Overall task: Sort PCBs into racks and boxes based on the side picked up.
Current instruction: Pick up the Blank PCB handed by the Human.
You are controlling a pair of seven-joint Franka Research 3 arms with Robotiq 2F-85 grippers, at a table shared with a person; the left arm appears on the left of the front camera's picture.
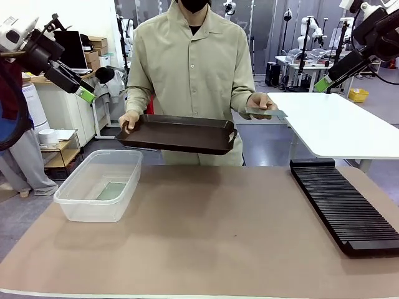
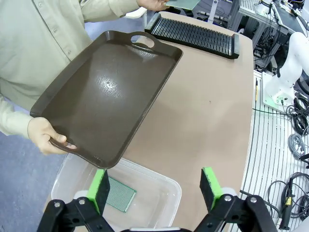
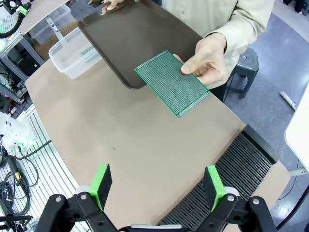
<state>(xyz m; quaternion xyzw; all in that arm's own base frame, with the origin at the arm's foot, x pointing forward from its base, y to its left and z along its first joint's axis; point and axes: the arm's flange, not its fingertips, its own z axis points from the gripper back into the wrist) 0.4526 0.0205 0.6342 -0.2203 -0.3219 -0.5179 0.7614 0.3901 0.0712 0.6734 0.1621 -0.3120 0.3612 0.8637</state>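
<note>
Raised, wide open, empty: left gripper [image 2: 154, 188] and right gripper [image 3: 157, 183]. One PCB [image 2: 120, 197] in box [image 1: 68, 198] at left edge, rack [image 1: 343, 205] along right edge, open table [image 1: 218, 237] between.

Bright, even light is coming from overhead and is leaving only soft, faint shadows on the tabletop [image 1: 206, 237]. A white glare patch is shining on the dark brown tray [image 2: 108, 96] in the left wrist view. Both wrist views are bending straight lines toward their edges.

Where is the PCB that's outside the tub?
In the right wrist view, the PCB lies flat in the person's hand beside the brown tray, on the robot's right.
</note>
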